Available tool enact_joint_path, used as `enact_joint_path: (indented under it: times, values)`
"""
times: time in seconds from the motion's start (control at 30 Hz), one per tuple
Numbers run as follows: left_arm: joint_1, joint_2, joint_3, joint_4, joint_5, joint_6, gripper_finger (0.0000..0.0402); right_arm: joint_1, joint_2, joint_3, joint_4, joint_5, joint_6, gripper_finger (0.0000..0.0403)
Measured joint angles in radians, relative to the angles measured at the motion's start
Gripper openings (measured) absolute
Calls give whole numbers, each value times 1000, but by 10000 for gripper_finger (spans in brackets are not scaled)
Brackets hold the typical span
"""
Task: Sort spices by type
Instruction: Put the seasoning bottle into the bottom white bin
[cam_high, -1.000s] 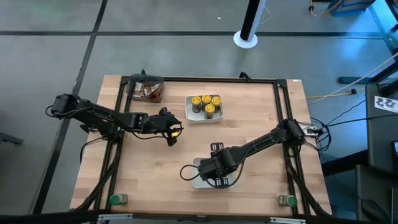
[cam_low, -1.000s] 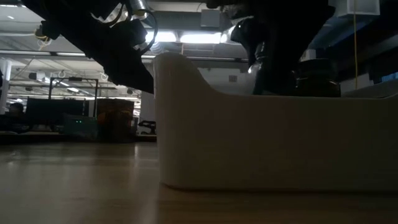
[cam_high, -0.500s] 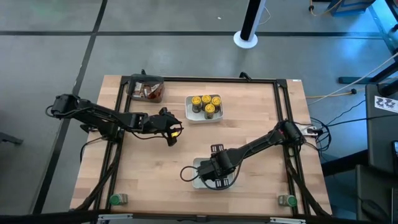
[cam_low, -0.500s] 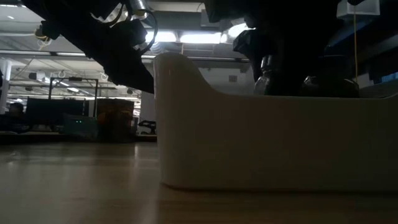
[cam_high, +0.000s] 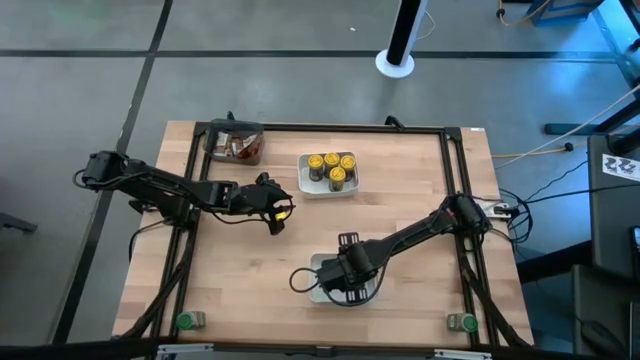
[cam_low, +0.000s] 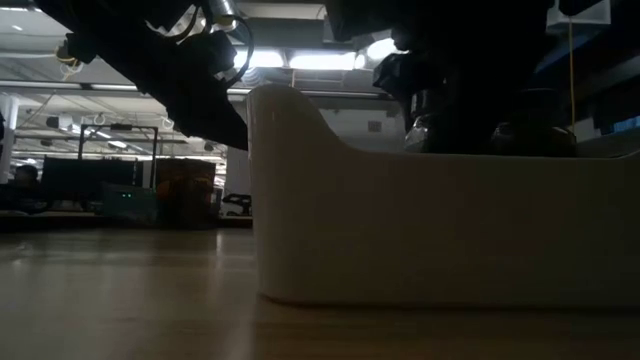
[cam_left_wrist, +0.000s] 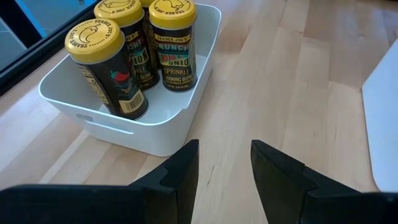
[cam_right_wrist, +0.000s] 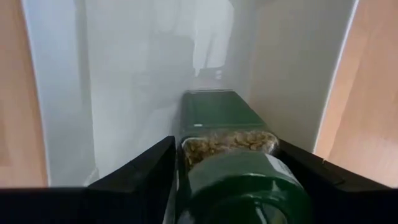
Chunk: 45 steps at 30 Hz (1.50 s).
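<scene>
A jar with a green lid (cam_right_wrist: 242, 186) stands upright inside the near white tray (cam_high: 318, 268), between the fingers of my right gripper (cam_right_wrist: 225, 148), which points down into the tray (cam_low: 440, 230). Several yellow-lidded jars (cam_high: 330, 168) stand in the far white tray (cam_left_wrist: 124, 124). Brown packets (cam_high: 240, 148) lie in the dark bin at the far left. My left gripper (cam_high: 278, 212) hovers left of the far tray, open with nothing between its fingers (cam_left_wrist: 180, 168). My right gripper has the green-lidded jar between its two fingers, on the glass sides just below the lid (cam_right_wrist: 186, 154). The fingers come from above, pointing down. The jar is upright, its lower end down in the tray. Whether its base rests on the tray floor is hidden.
Bare wooden tabletop (cam_high: 240, 270) lies between the trays and toward the near left. A black frame (cam_high: 195, 200) runs around the work area. Small green-topped round things (cam_high: 186, 320) (cam_high: 462, 322) sit at the two near corners.
My right gripper has sunk a little, taking the green-lidded jar deeper behind the near tray's wall.
</scene>
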Motion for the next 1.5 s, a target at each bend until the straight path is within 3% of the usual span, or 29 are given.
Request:
enact_joint_path:
  times: [0.27,0.67,0.97,1.07,1.27,1.5]
  values:
    - [0,0,0,0,0,-5,137,1,-36,45,-36,-45,30,241]
    - [0,0,0,0,0,-5,137,1,-40,306,-223,-41,78,241]
    - [0,0,0,0,0,-9,137,-14,-68,382,-353,53,93,241]
    - [0,0,-1,-3,0,-16,137,-10,-88,382,-410,156,108,241]
    - [0,0,-1,-1,0,-80,137,52,-220,273,-400,360,89,241]
    - [9,-1,1,78,0,-16,142,150,-507,-141,-352,547,379,241]
